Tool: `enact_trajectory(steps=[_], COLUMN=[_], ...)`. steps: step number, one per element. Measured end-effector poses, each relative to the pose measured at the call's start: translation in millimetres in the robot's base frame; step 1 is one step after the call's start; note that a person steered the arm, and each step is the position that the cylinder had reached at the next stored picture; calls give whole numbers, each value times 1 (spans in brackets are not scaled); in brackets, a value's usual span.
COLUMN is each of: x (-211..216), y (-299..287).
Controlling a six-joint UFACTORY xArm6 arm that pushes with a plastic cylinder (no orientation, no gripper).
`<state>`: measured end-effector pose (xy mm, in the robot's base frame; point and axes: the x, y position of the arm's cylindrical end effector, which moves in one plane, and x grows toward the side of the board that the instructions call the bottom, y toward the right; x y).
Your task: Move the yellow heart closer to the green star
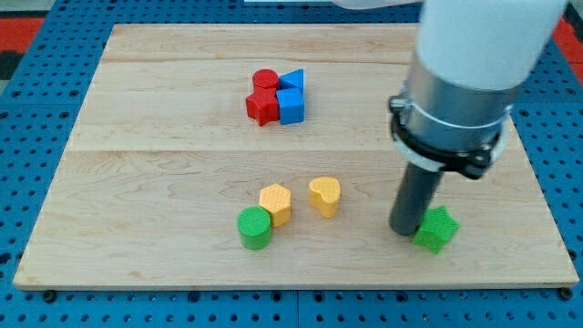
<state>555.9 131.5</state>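
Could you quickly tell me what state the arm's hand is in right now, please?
No hand fitted: my tip holds nothing, sitting beside the green star, right of the yellow heart.

The rod hid the left part of the green star (pixel 438 228), and my tip (pixel 406 231) sat touching it on that side. The arm's pale upper body was cut off by the far edge. In the far cluster, the red star block partly covered the red cylinder behind it.

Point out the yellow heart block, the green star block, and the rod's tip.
Yellow heart block (pixel 324 194): camera view, its top face.
Green star block (pixel 440 230): camera view, its visible right part.
My tip (pixel 406 231): camera view, the rod's lower end.
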Motion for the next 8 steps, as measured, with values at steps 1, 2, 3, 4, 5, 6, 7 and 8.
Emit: enact_trajectory(steps=[1,2,3,4,5,6,7,8], x=[0,0,-9,-57,-86,-94,-80,-54], y=[35,44,38,25,-28,-83,-125,-141])
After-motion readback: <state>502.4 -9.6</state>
